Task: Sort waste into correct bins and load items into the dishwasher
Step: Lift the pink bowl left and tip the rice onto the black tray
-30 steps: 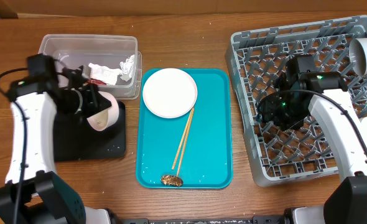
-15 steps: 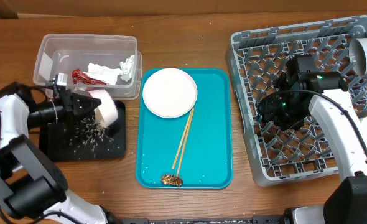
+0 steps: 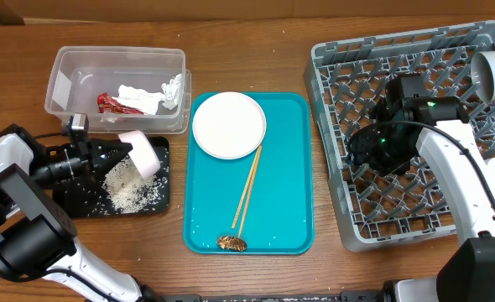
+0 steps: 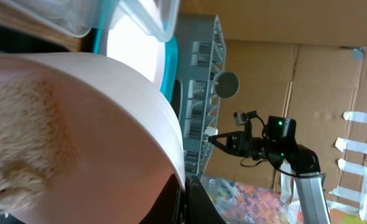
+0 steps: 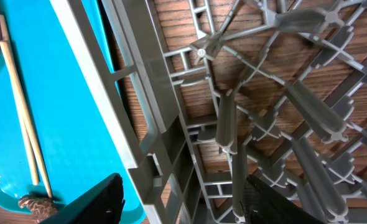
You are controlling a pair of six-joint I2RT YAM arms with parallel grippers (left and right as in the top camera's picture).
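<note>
— Where is the bowl (image 3: 140, 153) sitting right now?

— At the lower left of the frame, tipped on its side over the black tray (image 3: 80, 204), with rice (image 3: 130, 190) lying under it. The left end effector (image 3: 112, 154) is pinching its rim. The wrist view is looking straight into the mouth, where some rice is clinging.

— So which way is it lying?

— Its axis is running roughly left to right, with the mouth facing the end effector at frame left and the base pointing at the teal tray (image 3: 289, 168).

— And the dishwasher rack (image 3: 331, 67)?

— It is well apart, at the far right, beyond that tray. The right end effector (image 3: 373, 149) is hovering over the rack with its fingers spread wide, holding nothing.

— Then the right arm is nearer the rack?

— Yes, but the left arm is the one holding the bowl. I'm guessing it needs carrying rightward across the tray.
</note>
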